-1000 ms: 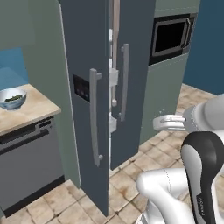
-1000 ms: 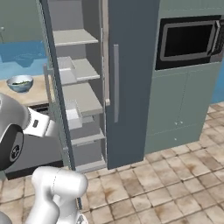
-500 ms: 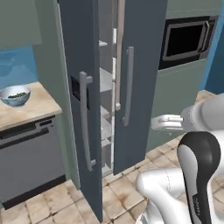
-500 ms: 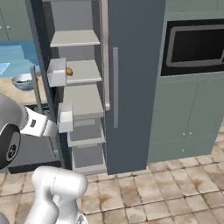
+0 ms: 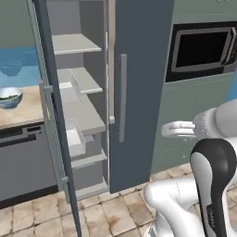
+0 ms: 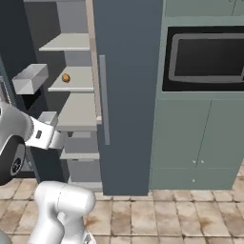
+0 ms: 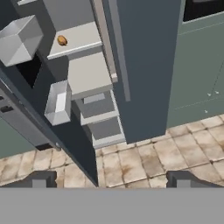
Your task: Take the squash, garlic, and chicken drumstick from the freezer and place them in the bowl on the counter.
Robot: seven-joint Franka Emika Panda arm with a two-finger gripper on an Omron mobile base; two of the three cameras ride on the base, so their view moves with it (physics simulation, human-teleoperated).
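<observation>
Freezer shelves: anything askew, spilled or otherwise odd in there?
Nothing stands out. The freezer has its left door open, the pale shelves sit level, and the chicken drumstick rests alone on an upper shelf. The bowl stands upright on the counter.

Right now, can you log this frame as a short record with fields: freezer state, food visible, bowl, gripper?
freezer: tall dark slate-grey freezer, left door swung open, pale grey shelves exposed
food visible: chicken drumstick, a small orange-brown lump on an upper shelf; also seen in the hand view
bowl: bowl sits on the counter left of the freezer, something dark green inside
gripper: gripper open, holding nothing, well short of the shelves
progress: drumstick not yet picked
</observation>
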